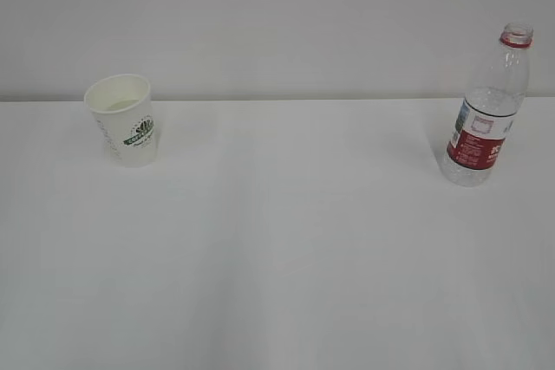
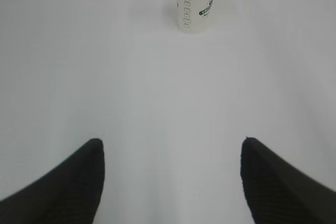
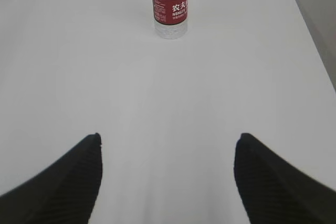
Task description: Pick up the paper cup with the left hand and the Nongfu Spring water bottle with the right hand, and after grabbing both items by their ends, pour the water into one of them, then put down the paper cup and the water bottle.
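Observation:
The white paper cup (image 1: 123, 119) with a green logo stands upright at the back left of the table; liquid shows inside it. In the left wrist view the paper cup (image 2: 195, 1) is far ahead of my left gripper (image 2: 172, 142), which is open with nothing between its fingers. The Nongfu Spring water bottle (image 1: 486, 110) stands upright at the back right, uncapped, with a red-and-white label. In the right wrist view the bottle (image 3: 169, 6) is well ahead of my open, empty right gripper (image 3: 168, 137). Neither arm shows in the exterior view.
The white table (image 1: 277, 240) meets a pale wall behind the cup and bottle. The table's right edge (image 3: 310, 30) runs well to the right of the bottle in the right wrist view.

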`<state>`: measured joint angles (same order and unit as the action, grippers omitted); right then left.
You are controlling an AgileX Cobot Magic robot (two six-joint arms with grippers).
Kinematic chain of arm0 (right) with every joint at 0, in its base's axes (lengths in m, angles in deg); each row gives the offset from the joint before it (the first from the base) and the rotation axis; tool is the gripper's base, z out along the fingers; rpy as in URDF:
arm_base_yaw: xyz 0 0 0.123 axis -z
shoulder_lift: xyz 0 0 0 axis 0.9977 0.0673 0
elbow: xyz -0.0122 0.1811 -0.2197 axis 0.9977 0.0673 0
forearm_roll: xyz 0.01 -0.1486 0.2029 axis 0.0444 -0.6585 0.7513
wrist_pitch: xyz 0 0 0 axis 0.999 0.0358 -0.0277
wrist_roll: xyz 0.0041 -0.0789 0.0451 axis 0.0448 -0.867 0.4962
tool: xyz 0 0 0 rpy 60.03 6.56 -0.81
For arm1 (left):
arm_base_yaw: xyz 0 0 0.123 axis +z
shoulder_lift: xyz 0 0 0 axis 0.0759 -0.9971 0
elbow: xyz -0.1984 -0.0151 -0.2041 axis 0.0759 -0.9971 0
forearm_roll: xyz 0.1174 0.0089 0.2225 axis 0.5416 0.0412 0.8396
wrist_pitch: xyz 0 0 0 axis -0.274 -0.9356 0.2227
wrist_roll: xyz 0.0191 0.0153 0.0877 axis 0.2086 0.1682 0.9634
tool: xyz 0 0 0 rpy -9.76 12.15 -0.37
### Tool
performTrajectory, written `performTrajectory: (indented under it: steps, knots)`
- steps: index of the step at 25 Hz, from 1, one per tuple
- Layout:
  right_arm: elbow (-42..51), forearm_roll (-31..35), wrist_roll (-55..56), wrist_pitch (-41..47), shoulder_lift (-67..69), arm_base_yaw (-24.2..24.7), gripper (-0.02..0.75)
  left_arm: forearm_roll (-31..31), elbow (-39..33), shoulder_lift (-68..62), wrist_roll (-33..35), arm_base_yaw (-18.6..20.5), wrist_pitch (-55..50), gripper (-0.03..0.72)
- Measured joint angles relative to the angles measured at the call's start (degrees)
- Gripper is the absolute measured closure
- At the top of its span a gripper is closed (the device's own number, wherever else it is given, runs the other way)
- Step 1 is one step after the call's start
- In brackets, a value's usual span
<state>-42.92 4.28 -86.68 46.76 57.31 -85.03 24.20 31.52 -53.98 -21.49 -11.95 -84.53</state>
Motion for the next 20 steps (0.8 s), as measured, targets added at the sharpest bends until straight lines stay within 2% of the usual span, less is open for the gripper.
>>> performTrajectory:
  steps: [7, 13, 20]
  knots:
    - [0.0, 0.0, 0.0, -0.1, 0.0, 0.0, 0.146, 0.0, 0.0, 0.0, 0.0, 0.0, 0.0, 0.108]
    - [0.0, 0.0, 0.0, -0.1, 0.0, 0.0, 0.092, 0.0, 0.0, 0.0, -0.1, 0.0, 0.0, 0.111]
    - [0.0, 0.0, 0.0, -0.1, 0.0, 0.0, 0.099, 0.0, 0.0, 0.0, -0.1, 0.0, 0.0, 0.112]
